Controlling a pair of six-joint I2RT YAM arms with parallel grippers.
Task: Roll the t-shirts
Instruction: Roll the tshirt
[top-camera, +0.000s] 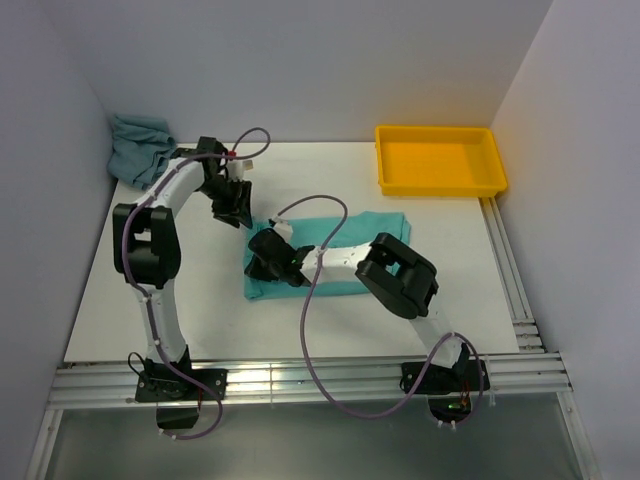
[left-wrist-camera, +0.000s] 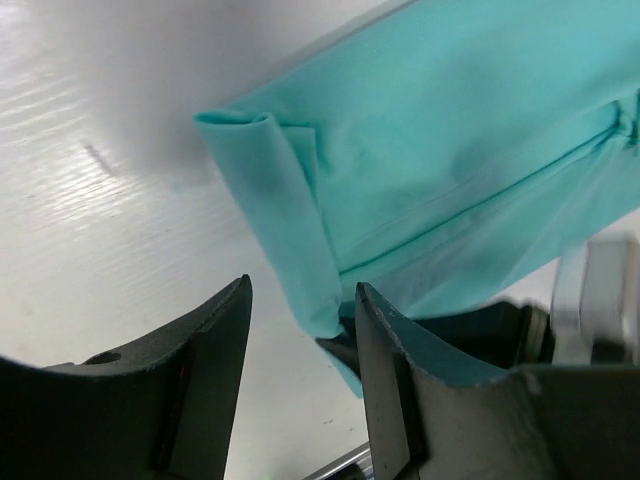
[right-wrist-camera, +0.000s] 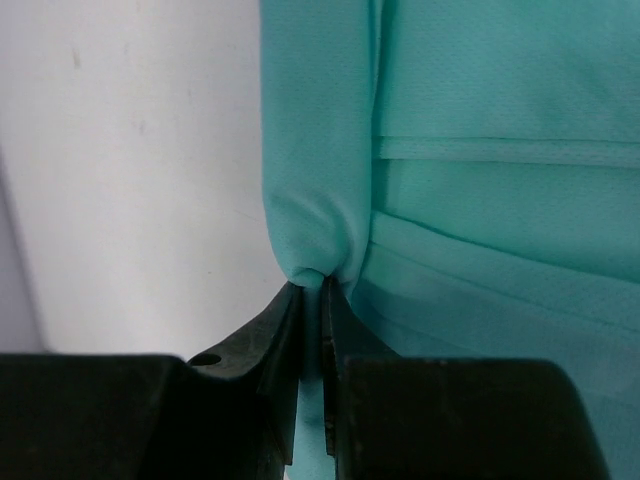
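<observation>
A mint-turquoise t-shirt lies folded into a long band across the middle of the table. Its left end is turned over in a short fold. My right gripper sits at that left end, shut on a pinch of the shirt's folded edge. My left gripper hovers at the band's far left corner, open, and the tip of the fold lies on the table below its fingers. A duller grey-teal t-shirt lies crumpled at the back left corner.
A yellow plastic tray stands at the back right of the white table. White walls close in on the left, back and right. A metal rail runs along the near edge by the arm bases.
</observation>
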